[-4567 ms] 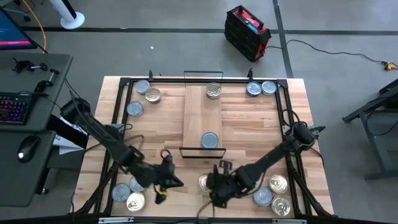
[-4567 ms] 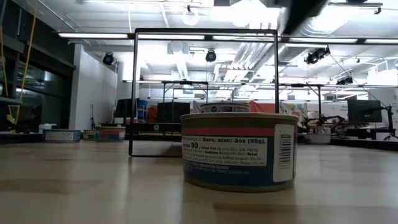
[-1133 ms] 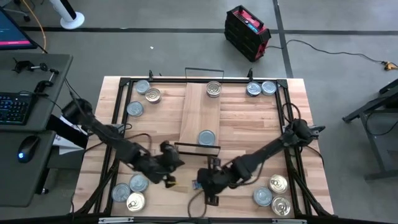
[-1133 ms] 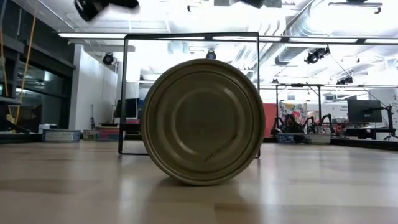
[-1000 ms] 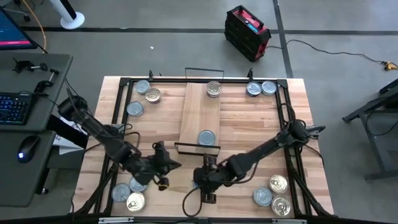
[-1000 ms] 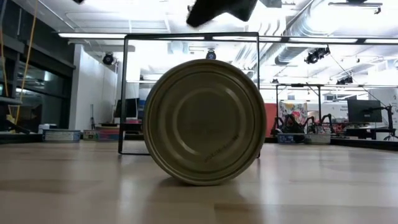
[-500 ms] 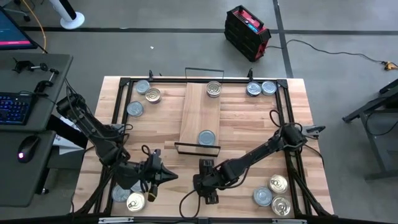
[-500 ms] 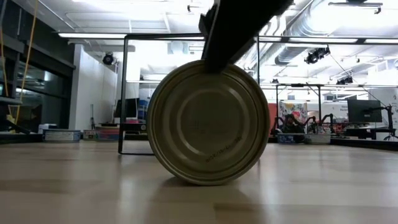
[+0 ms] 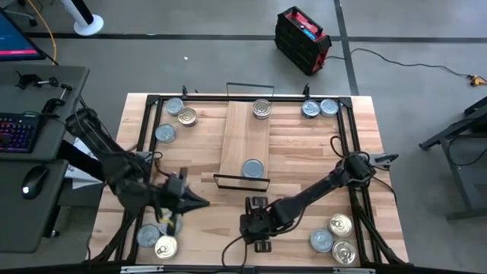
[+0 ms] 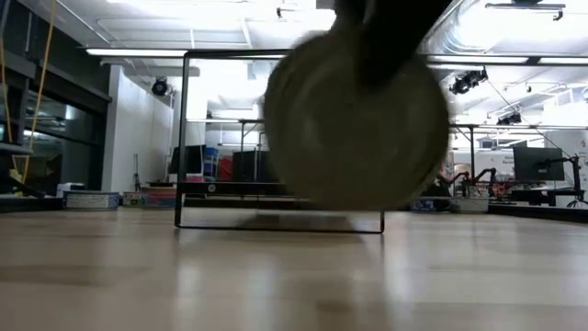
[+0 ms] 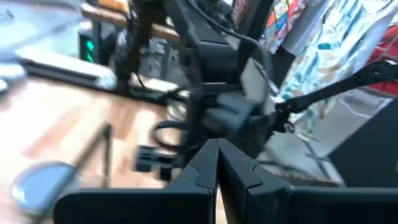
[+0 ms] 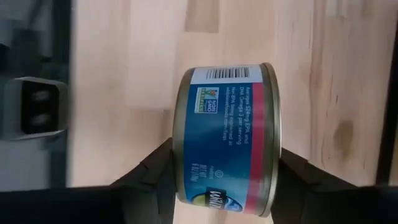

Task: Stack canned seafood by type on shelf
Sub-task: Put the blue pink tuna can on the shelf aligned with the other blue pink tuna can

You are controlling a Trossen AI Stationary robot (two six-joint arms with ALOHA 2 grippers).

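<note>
Blue-and-red-labelled metal, the tin [image 12: 227, 140] sits on edge between the right gripper's [image 9: 256, 221] fingers, clamped across its flat ends, lifted near the shelf's [image 9: 245, 137] near end. Rigid, smooth, fairly dense: likely slippery. The left gripper [image 9: 186, 199], closed and empty, hovers left.

Red-black case [image 9: 303, 38] on floor, keyboard [image 9: 17, 122], mouse [image 9: 33, 180]
</note>
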